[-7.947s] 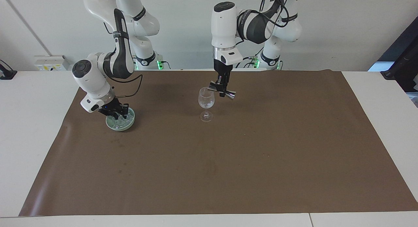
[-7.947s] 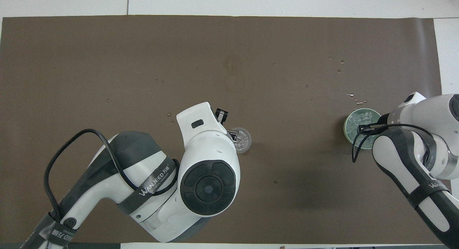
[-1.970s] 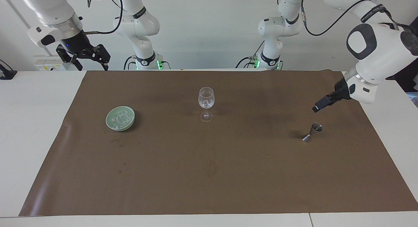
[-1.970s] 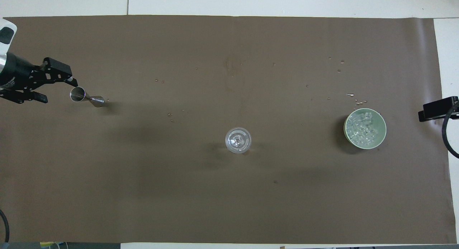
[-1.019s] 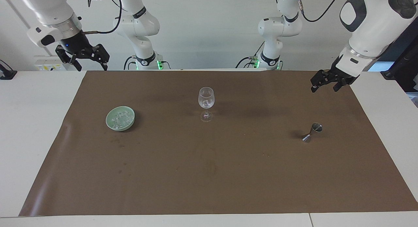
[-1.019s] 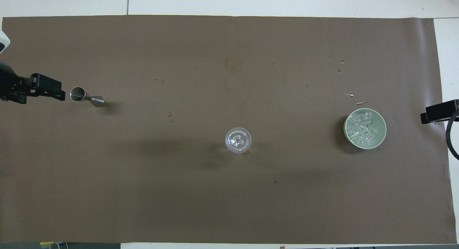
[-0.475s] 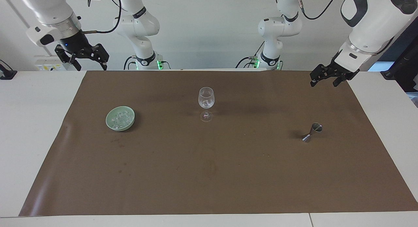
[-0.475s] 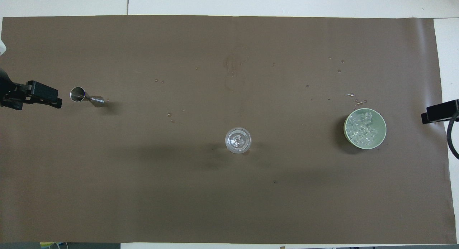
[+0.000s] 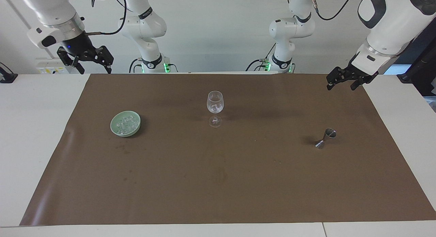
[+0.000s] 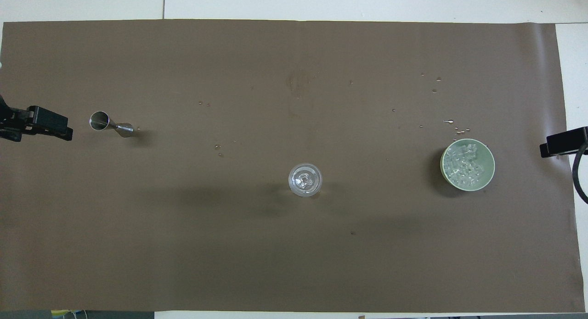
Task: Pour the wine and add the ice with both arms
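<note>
1. Ice [image 9: 125, 124] fills the pale green bowl [image 9: 113, 129] on the brown mat [image 9: 218, 182], toward the right arm's end of the bench [image 9: 37, 128]; at least one cube seems to sit in the wine glass [image 9: 215, 102], which stands upright mid-mat.
2. Metal jigger [image 9: 325, 137] stands upright toward the left arm's end, well apart from the glass and farther from the robots than it.
3. Left claw [image 9: 344, 80] hangs released and empty above the mat's corner at its own end, clear of the jigger.
4. Right claw [image 9: 91, 61] hangs above the bench's edge at its own end, also spread wide with nothing in it (neither touches anything).
5. Both halves of the job look finished: the pouring tool is set down, and ice is in the glass. Whether liquid is in the glass I cannot tell.
6. Next calls for little: both arms settling at rest, away from the glass.
</note>
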`<state>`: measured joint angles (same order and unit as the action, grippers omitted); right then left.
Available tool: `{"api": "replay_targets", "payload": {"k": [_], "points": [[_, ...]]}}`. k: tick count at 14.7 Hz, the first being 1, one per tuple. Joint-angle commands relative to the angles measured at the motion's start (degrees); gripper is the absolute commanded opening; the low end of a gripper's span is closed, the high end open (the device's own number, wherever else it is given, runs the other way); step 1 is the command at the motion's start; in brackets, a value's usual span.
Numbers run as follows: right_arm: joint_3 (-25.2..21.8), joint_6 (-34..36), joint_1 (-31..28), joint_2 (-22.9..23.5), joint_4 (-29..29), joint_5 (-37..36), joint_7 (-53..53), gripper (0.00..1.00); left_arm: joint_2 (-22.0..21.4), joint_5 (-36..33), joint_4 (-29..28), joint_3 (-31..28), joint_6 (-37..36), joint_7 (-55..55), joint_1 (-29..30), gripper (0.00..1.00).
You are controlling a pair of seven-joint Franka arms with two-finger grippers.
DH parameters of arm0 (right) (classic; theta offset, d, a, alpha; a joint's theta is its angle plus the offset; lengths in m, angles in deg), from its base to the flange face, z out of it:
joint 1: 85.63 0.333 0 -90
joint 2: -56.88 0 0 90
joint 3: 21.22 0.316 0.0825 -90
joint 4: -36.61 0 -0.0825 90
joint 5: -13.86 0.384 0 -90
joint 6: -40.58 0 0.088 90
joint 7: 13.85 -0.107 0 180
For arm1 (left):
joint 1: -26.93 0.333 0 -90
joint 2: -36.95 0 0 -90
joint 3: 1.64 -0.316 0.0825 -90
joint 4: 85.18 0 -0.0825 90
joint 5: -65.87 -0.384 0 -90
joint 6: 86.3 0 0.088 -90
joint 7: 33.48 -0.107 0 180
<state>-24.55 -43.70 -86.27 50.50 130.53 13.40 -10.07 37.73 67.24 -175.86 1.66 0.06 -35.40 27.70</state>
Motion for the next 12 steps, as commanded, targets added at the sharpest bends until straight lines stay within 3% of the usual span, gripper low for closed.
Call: {"api": "replay_targets", "payload": {"k": [1, 12], "points": [[0.69, -1.24, -1.2, -0.91, 1.36, 0.02, 1.58, 1.0, -1.93, -1.36, -2.04, 0.39, 1.17, -0.71, 0.1, 1.0], [0.87, -1.24, -1.2, -0.91, 1.36, 0.02, 1.58, 1.0, -1.75, -1.98, -1.95, 0.48, 1.88, 0.34, -0.07, 1.0]]}}
